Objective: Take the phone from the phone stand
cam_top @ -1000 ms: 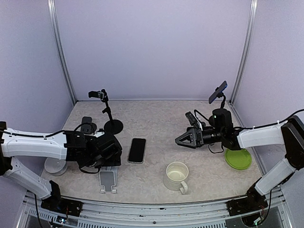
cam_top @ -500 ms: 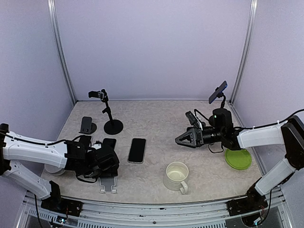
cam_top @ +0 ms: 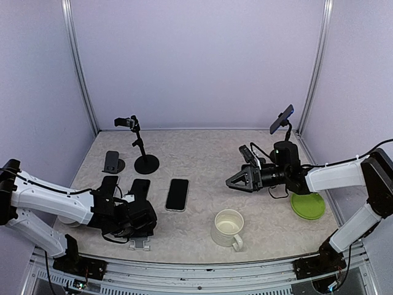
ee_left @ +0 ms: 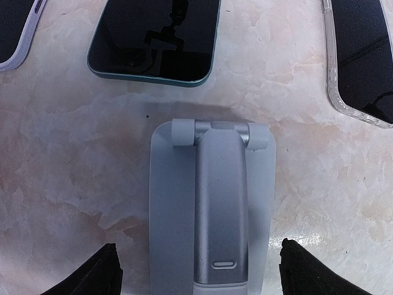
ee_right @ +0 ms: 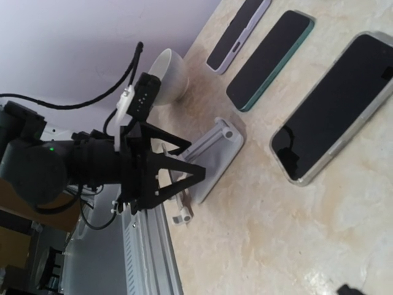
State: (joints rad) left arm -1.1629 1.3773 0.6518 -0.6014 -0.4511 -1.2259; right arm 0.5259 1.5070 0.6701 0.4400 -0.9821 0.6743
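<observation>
Near the front-left edge: stand empty, phones flat just beyond. Left gripper spread wide either side, holding nothing. Right gripper open, empty. Removal likely done.

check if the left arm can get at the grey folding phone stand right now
Probably yes. The left gripper hangs right above the grey folding phone stand, fingers open to either side, with nothing on the stand. The teal phone lies just beyond it, apart.

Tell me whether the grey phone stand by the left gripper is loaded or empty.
Empty: the stand shows its bare arm and hinge, and the nearest phone lies flat on the table beyond it.
</observation>
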